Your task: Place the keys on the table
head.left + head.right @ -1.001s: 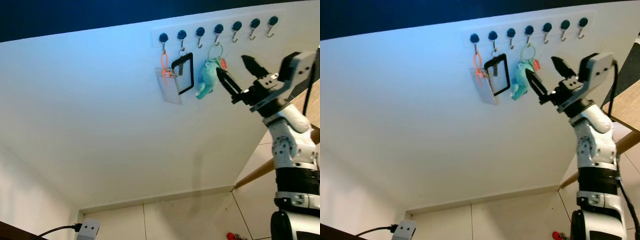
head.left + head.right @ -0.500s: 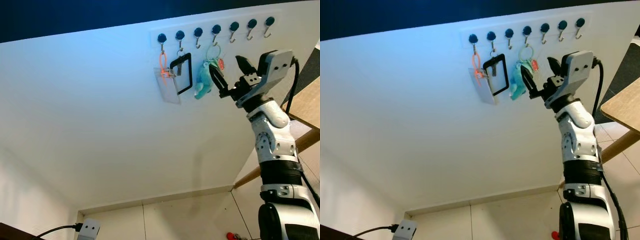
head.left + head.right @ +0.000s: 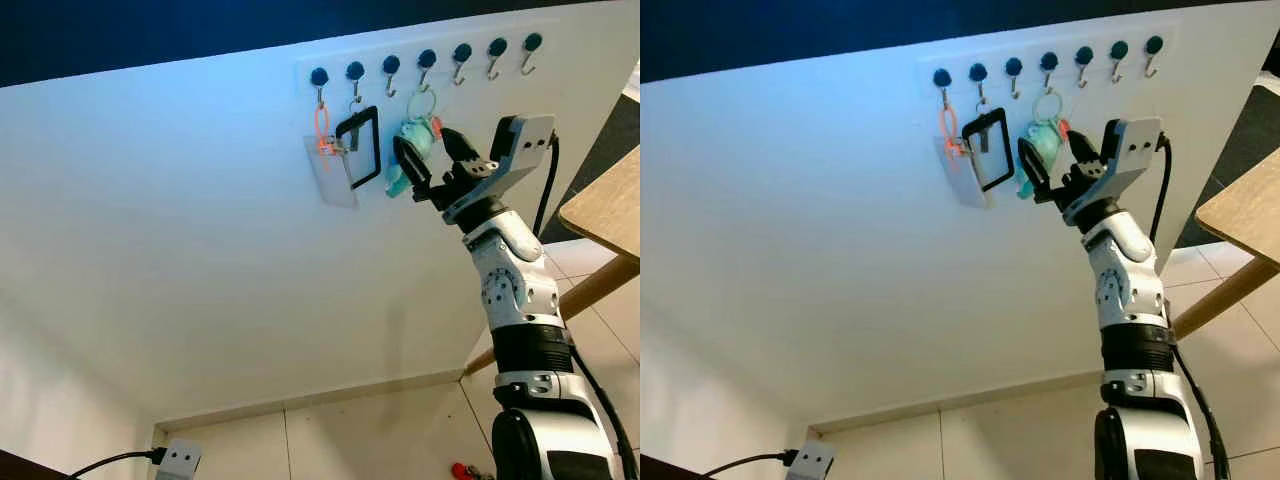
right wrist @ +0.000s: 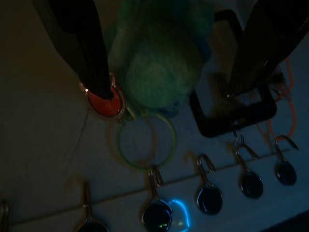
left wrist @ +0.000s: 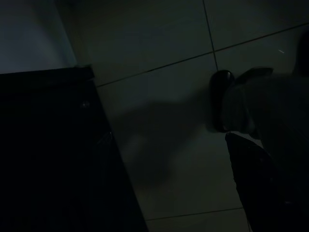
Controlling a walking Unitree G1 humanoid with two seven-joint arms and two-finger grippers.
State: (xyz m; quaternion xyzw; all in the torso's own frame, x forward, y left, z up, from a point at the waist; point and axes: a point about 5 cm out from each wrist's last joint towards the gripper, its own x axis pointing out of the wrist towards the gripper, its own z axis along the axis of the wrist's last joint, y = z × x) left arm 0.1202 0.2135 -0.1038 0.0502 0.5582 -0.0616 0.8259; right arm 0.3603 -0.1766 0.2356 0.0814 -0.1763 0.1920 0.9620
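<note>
The right gripper [image 3: 432,158] was raised to the white wall, its two long black fingers spread apart on either side of the fluffy teal plush keychain [image 3: 412,152], one finger [image 4: 79,41] by the small red tag [image 4: 104,102] and the other in front of the black rectangular frame holder [image 3: 361,148]. The keys, judged to be this bunch, hung by a pale green ring [image 4: 145,140] from one of the dark round-headed hooks [image 3: 427,58] in the row along the white wall rail [image 3: 420,62], just beside the frame holder and a clear badge sleeve on an orange loop [image 3: 328,170]. The step in hand appeared to be the reach and grasp at the hook rack; nothing was yet pinched. The next move would call for closing on the plush or the ring, then lifting up and outward so the ring clears the hook's curl without dragging the neighbouring holder off. The light wooden table [image 3: 600,205] stood to the robot's right, well apart from the hooks. The left arm hung idle over pale floor tiles; whether its gripper [image 5: 253,179] was spread or pressed together could not be told.
</note>
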